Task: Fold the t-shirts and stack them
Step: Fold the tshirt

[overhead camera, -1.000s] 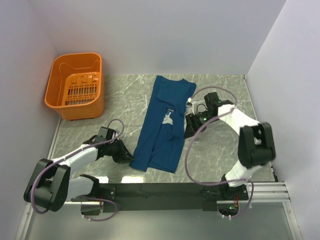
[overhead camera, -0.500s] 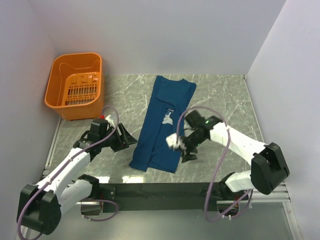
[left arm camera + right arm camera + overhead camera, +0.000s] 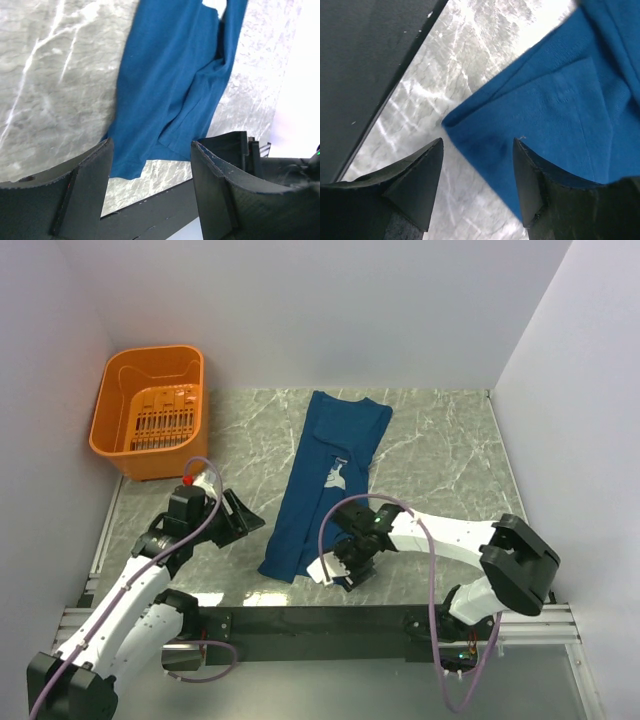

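The left gripper [image 3: 243, 517] has let go and backed off left of the t-shirt [image 3: 325, 490], a long strip mid-worktop [image 3: 440, 450], while the right gripper [image 3: 337, 572] reaches its near hem; both jaws gape empty, so the next fold looks imminent.

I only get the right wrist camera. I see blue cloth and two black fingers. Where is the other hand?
Observer: The left hand hangs open just left of the t-shirt, holding nothing.
Child: Is the shirt all spread out?
Observer: No, it lies as a long narrow strip, with a white print showing about halfway along.
Child: What else is out there?
Observer: An orange basket in the far left corner, with no cloth in it.
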`<action>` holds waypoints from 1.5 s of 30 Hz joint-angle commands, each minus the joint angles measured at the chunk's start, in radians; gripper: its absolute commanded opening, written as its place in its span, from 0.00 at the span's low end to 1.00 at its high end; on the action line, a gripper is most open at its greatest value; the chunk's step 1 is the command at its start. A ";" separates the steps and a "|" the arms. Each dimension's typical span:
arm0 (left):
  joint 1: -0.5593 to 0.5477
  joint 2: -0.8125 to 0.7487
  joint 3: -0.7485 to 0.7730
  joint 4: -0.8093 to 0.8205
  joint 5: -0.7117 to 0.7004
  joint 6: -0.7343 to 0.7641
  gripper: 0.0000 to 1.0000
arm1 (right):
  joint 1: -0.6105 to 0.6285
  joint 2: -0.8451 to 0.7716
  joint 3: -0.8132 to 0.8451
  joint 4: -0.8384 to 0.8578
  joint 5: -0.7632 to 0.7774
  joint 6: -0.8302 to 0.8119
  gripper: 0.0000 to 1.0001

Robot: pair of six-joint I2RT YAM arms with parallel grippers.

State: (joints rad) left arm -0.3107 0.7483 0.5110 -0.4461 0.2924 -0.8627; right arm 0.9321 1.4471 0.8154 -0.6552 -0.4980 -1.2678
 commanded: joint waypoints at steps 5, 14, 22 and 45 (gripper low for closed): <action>0.004 -0.035 0.066 -0.068 -0.070 -0.004 0.68 | 0.062 0.044 -0.048 0.115 0.124 -0.004 0.60; 0.005 -0.038 0.066 -0.063 -0.065 0.002 0.68 | 0.082 0.035 -0.062 0.086 0.131 -0.010 0.21; 0.005 0.035 -0.015 0.061 0.043 -0.013 0.68 | 0.059 -0.187 -0.221 -0.082 0.156 -0.137 0.06; -0.174 0.436 0.119 0.185 0.163 0.108 0.66 | -0.372 -0.405 -0.158 -0.359 0.001 -0.274 0.85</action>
State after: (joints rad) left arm -0.4789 1.2415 0.5930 -0.2523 0.4721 -0.8036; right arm 0.6334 1.0946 0.5804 -0.9260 -0.3832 -1.5150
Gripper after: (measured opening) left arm 0.660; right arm 0.836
